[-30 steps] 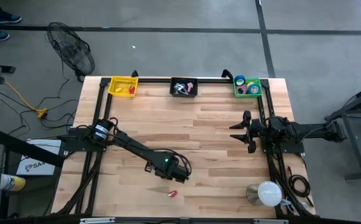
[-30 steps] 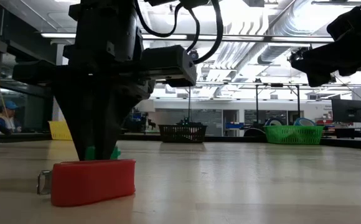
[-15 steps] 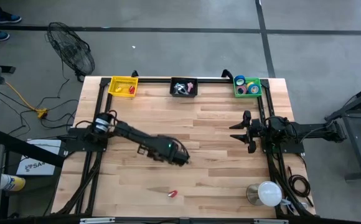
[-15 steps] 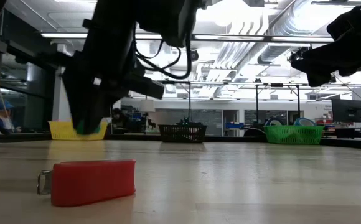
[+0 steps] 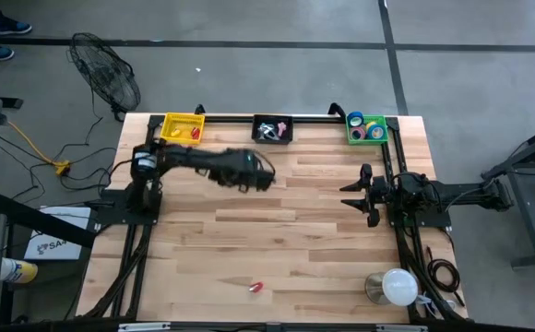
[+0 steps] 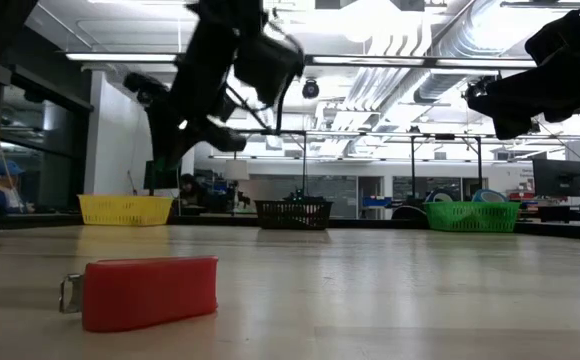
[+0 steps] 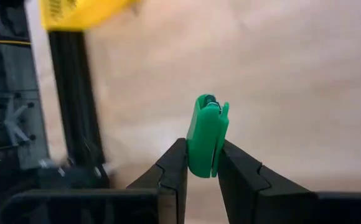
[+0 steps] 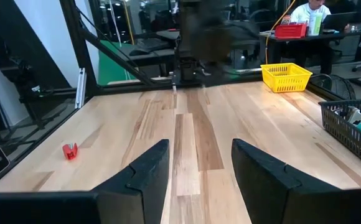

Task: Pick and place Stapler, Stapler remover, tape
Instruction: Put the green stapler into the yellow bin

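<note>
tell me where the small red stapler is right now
The small red plastic stapler lies alone on the wooden table near its front edge in the high view, left of centre.

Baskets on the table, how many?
3, along the far edge: yellow basket at left, black basket in the middle, green basket at right.

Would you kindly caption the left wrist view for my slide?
Left hand grips a green stapler above the wooden table, yellow basket ahead.
</note>
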Robot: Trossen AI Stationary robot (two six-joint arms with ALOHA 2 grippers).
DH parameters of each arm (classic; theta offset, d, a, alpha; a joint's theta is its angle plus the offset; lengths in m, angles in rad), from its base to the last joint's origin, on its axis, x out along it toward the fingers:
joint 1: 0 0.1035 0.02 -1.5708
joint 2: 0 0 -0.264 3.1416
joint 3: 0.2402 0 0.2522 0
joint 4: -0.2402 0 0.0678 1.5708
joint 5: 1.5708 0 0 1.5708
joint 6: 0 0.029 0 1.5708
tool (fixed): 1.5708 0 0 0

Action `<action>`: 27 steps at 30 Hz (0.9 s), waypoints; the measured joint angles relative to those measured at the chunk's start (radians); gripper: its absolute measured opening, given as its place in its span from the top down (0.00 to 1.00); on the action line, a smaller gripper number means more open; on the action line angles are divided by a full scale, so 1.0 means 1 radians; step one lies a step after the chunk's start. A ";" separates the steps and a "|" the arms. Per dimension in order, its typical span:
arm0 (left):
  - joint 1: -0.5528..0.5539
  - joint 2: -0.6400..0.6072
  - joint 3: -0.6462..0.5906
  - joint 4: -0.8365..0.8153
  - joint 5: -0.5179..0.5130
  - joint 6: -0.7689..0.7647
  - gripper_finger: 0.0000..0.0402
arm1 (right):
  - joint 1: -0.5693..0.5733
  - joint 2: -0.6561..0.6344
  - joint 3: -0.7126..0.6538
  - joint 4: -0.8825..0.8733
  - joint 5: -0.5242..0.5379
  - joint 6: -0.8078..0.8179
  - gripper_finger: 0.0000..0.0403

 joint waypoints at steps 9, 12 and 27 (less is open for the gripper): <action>0.308 -0.007 -0.006 0.002 -0.134 0.225 0.84 | 0.000 0.000 0.000 0.000 0.000 0.000 0.59; 0.411 -0.007 -0.006 0.003 -0.172 0.268 0.84 | 0.000 0.000 0.000 0.000 0.000 0.000 0.59; 0.785 -0.002 -0.006 0.212 -0.101 0.490 0.84 | 0.000 0.000 0.000 0.000 0.000 0.000 0.59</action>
